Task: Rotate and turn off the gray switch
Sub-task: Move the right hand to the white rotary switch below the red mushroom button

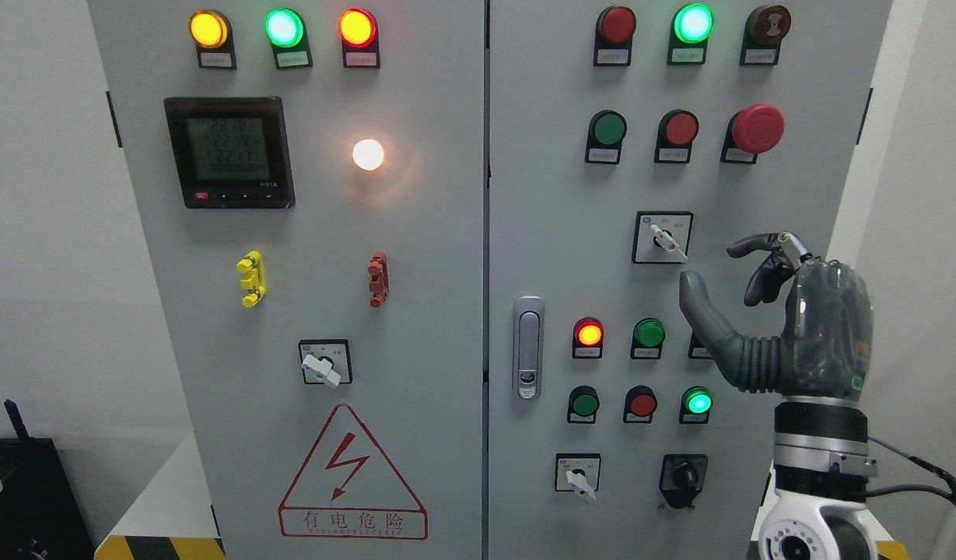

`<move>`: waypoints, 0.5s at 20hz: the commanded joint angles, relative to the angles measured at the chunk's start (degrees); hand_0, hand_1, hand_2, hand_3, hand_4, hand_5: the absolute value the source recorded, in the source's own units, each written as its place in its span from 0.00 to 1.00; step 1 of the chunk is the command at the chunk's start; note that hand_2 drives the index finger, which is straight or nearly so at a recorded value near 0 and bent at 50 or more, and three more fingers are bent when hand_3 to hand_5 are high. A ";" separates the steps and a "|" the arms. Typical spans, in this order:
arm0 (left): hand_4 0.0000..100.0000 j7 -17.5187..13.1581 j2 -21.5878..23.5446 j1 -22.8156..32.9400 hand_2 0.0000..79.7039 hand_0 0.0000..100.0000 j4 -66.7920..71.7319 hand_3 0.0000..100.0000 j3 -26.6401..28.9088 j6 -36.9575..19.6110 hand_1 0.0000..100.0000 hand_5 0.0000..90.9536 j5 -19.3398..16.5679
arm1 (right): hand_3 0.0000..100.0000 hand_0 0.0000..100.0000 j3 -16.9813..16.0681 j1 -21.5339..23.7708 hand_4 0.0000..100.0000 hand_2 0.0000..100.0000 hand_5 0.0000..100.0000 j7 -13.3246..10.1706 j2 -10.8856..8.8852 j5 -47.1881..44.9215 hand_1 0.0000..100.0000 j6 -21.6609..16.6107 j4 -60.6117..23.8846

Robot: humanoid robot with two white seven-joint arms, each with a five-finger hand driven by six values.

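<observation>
A grey-white rotary switch [665,239] sits in a black-framed plate on the right door of the grey cabinet [796,194]. Its handle points down to the right. My right hand [715,266] is raised just right of and slightly below this switch, apart from it. Its thumb [699,307] points up toward the switch and its fingers [761,264] are loosely bent, holding nothing. Two similar switches show: one on the left door [323,366] and one low on the right door [579,477]. My left arm is out of view.
Lit and unlit indicator lamps and push buttons fill the right door, with a red mushroom button [756,128] above the hand. A black knob switch [683,474] and a door latch [528,346] sit lower. A meter [229,152] is on the left door.
</observation>
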 commanded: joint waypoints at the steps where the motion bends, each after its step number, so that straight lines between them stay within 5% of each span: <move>1: 0.00 -0.03 0.00 -0.53 0.00 0.12 -1.49 0.00 0.44 -0.01 0.39 0.00 1.14 | 0.91 0.07 0.82 -1.47 0.92 0.52 1.00 0.00 2.10 -0.14 0.45 0.44 2.06; 10: 0.00 -0.03 0.00 -0.53 0.00 0.12 -1.49 0.00 0.44 -0.01 0.39 0.00 1.14 | 0.91 0.04 1.26 -2.09 0.92 0.53 1.00 0.00 2.54 -0.14 0.45 0.53 4.16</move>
